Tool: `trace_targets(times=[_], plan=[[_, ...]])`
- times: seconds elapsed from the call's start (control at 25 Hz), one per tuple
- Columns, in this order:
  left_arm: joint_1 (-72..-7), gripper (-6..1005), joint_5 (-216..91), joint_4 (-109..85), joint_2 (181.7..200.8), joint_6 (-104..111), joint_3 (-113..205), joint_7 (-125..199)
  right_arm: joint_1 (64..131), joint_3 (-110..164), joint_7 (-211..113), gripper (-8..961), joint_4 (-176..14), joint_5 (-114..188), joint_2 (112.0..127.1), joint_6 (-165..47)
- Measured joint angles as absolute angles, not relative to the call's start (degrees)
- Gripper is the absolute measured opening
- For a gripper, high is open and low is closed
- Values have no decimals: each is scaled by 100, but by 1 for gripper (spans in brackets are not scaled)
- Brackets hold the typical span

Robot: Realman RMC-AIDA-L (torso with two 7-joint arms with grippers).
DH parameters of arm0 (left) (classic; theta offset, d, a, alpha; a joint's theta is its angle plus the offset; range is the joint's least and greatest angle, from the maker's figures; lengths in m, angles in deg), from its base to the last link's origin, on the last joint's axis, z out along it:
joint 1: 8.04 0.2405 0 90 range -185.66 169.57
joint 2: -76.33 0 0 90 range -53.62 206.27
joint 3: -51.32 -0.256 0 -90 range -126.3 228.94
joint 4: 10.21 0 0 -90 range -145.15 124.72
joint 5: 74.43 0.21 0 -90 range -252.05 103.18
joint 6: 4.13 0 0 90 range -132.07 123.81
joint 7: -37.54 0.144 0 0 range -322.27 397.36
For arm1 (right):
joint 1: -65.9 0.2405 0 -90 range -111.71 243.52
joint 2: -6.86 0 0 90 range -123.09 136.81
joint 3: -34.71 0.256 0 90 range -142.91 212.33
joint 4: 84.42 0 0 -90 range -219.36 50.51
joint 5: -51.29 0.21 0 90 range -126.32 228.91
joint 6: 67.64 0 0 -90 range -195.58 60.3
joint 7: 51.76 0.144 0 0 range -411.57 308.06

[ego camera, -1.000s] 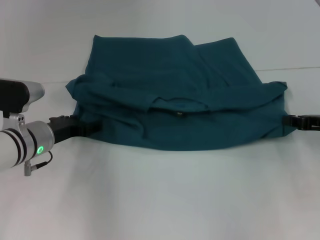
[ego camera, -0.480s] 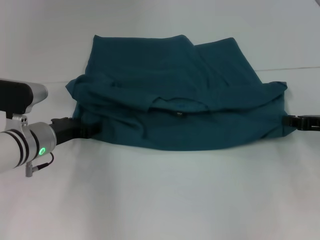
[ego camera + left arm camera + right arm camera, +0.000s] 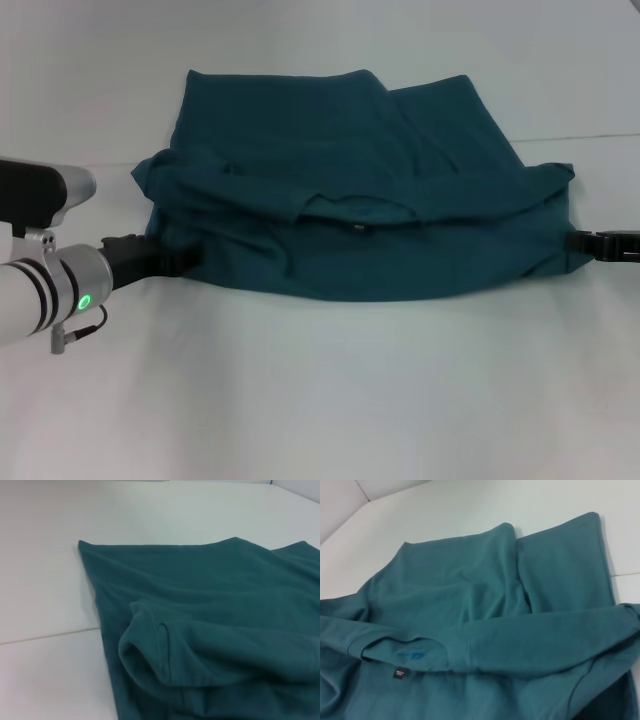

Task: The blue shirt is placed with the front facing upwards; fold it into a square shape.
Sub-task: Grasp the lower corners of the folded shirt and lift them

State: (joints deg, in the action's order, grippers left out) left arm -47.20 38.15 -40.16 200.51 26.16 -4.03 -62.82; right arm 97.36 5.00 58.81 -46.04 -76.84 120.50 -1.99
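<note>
Nothing has visibly shifted since the earlier frames. Blue shirt, partly folded and rumpled, lies on the white table. Left gripper and right gripper meet its opposite near corners; finger state cannot be told.

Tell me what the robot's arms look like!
The left arm is a shiny silver-white tube with black rings, a small glowing green round light and a thin grey cable looping underneath. A black and silver block sits just above it. The left gripper is black and slim. Of the right gripper only a flat black piece shows at the picture's edge; the rest of that arm is out of sight.
</note>
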Motion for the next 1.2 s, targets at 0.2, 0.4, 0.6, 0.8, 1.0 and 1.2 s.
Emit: trace_targets(times=[0.2, 0.4, 0.6, 0.8, 1.0, 1.2], plan=[[-4783, 660, 3814, -3895, 20046, 2511, -414, -6282, 9736, 500, 5881, 32, -4618, -7685, 12049, -199], [-4793, 660, 3814, -3886, 20042, 2487, -414, -6282, 9737, 500, 5881, 32, -4619, -7680, 12050, -199], [-4796, 660, 3815, -3886, 20042, 2456, -414, -6282, 9737, 500, 5881, 32, -4619, -7676, 12050, -199], [-4795, 660, 3815, -3877, 20043, 2446, -414, -6282, 9737, 500, 5881, 31, -4619, -7676, 12050, -199], [-4794, 659, 3814, -3842, 20041, 2443, -414, -6283, 9737, 500, 5881, 32, -4616, -7675, 12049, -199], [-4794, 659, 3827, -3831, 20034, 2443, -414, -6282, 9737, 500, 5881, 31, -4612, -7676, 12050, -199]])
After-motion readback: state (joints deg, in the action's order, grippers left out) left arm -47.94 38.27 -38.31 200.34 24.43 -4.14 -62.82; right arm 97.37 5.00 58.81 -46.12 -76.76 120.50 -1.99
